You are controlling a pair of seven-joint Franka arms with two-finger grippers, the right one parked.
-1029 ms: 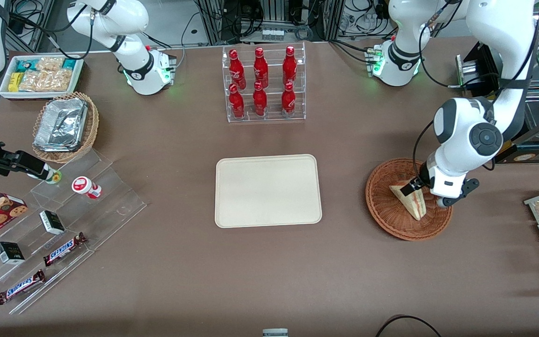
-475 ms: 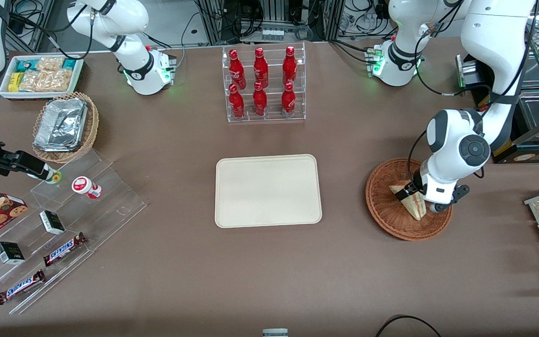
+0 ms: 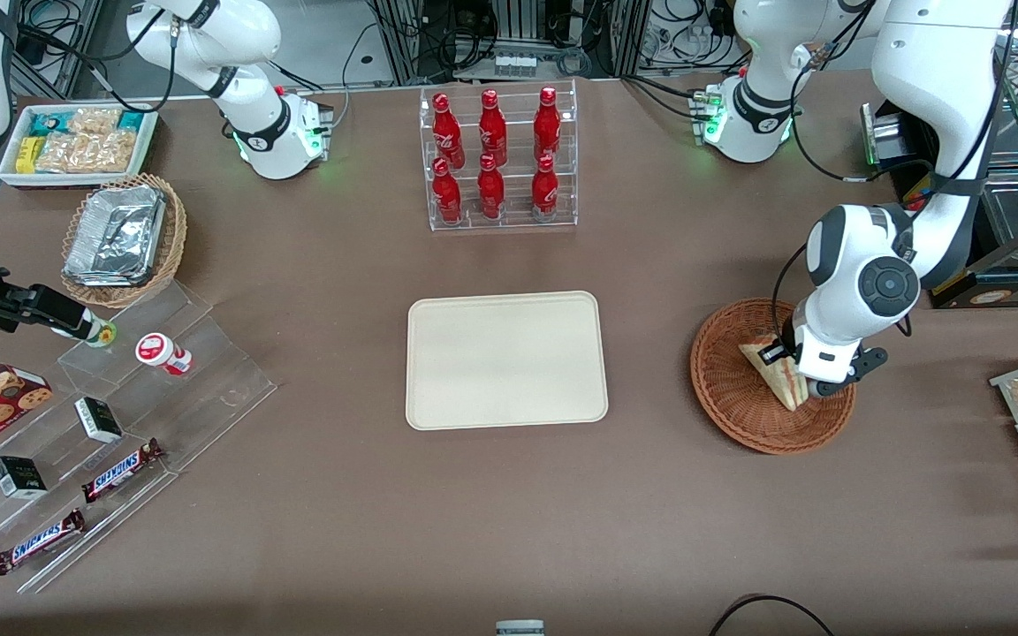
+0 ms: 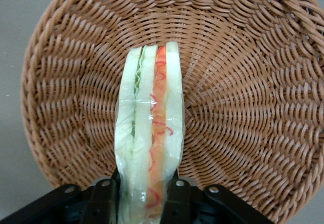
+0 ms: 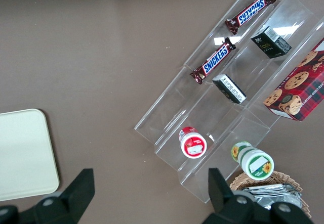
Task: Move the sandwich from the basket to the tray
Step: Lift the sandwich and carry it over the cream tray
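the gripper (image 3: 783,371) is down inside the basket (image 3: 725,389), with its fingers (image 4: 178,201) clamped on the sandwich (image 3: 774,378), one on each flat bread face. in the left wrist view the sandwich (image 4: 149,133) stands on edge between the two black fingers, its cut side facing the camera and showing a red layer and a pale green layer under clear wrap. the woven floor of the basket (image 4: 243,97) fills the view around the sandwich. whether the wedge touches the weave or is just clear of it cannot be told. in the front view the basket sits on the brown table (image 3: 509,495) toward the working arm's end, at about 3 o'clock from the tray (image 3: 506,359), and well apart from it. the tray lies flat at mid table with nothing on it. at 12 o'clock from the tray, farther from the front camera, stands a clear rack of red bottles (image 3: 496,159). toward the parked arm's end is a clear stepped stand (image 3: 120,424) carrying snack bars and small boxes.
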